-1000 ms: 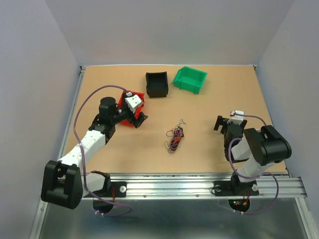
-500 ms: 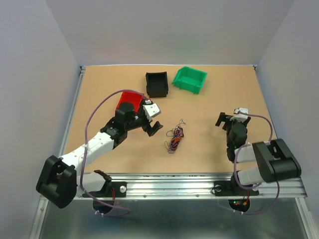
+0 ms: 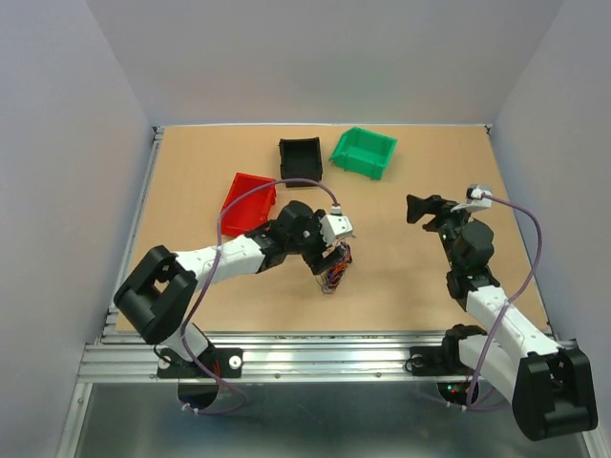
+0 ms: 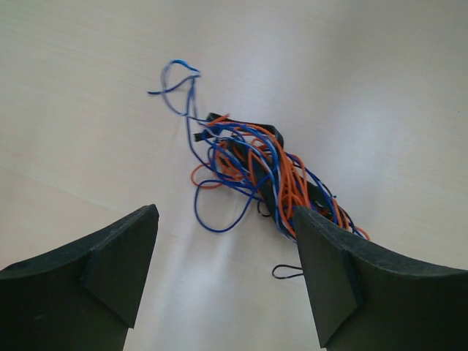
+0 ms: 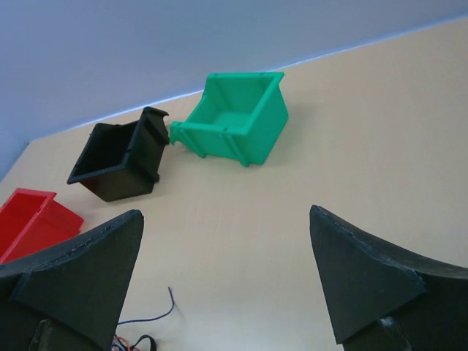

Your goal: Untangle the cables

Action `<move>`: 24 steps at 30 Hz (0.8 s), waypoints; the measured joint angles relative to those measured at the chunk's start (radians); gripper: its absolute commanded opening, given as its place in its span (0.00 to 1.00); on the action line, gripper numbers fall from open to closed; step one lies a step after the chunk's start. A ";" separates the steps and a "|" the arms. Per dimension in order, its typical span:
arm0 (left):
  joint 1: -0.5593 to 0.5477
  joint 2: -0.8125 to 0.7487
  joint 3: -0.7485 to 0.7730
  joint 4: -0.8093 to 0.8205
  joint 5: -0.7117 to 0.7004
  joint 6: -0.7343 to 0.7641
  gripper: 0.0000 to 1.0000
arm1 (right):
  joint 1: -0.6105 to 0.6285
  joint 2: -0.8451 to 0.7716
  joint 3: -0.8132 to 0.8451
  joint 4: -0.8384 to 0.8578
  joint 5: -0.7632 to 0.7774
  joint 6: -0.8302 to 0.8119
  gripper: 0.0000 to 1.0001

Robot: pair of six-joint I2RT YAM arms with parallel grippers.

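The cables (image 4: 252,164) are a small tangle of thin blue, orange and black wires lying on the tan table; from above the cables (image 3: 333,275) sit at mid-table. My left gripper (image 4: 225,219) hovers low over their near end, open. A blue loop lies just ahead of the gap, and the right finger (image 4: 333,278) overlaps the bundle's edge and a small black loop. My left gripper (image 3: 323,258) covers part of the tangle from above. My right gripper (image 3: 418,208) is open and empty, well to the right of the tangle; in its own view the right gripper (image 5: 225,216) frames bare table, with a cable end (image 5: 150,314) at bottom left.
A red bin (image 3: 246,200) lies just behind the left arm. A black bin (image 3: 301,160) and a green bin (image 3: 363,151) stand at the back; the right wrist view shows the green bin (image 5: 238,117), black bin (image 5: 121,157) and red bin (image 5: 29,216). Metal rails edge the table.
My left arm has swung right from above the red bin to the tangle, still open. The right arm has unfolded and reached forward and up, its gripper still open.
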 measured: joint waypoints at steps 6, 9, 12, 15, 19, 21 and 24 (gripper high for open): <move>-0.072 0.165 0.068 -0.055 -0.023 -0.001 0.67 | 0.000 -0.070 -0.029 -0.071 -0.003 0.089 1.00; -0.084 0.253 0.120 -0.081 -0.022 -0.007 0.42 | 0.000 -0.113 -0.064 -0.085 -0.003 0.109 1.00; -0.084 0.261 0.126 -0.089 -0.027 -0.011 0.24 | 0.000 -0.139 -0.089 -0.095 -0.001 0.121 0.98; -0.084 0.257 0.129 -0.092 -0.034 -0.009 0.00 | 0.000 -0.141 -0.099 -0.101 -0.003 0.125 0.94; -0.084 0.233 0.126 -0.103 -0.044 -0.001 0.00 | 0.000 -0.106 -0.100 -0.105 -0.071 0.129 0.89; -0.084 0.195 0.107 -0.101 -0.051 0.005 0.00 | 0.000 -0.061 -0.099 -0.104 -0.143 0.130 0.85; -0.084 0.104 0.056 -0.089 -0.058 0.021 0.00 | 0.000 0.042 -0.097 -0.101 -0.296 0.143 0.82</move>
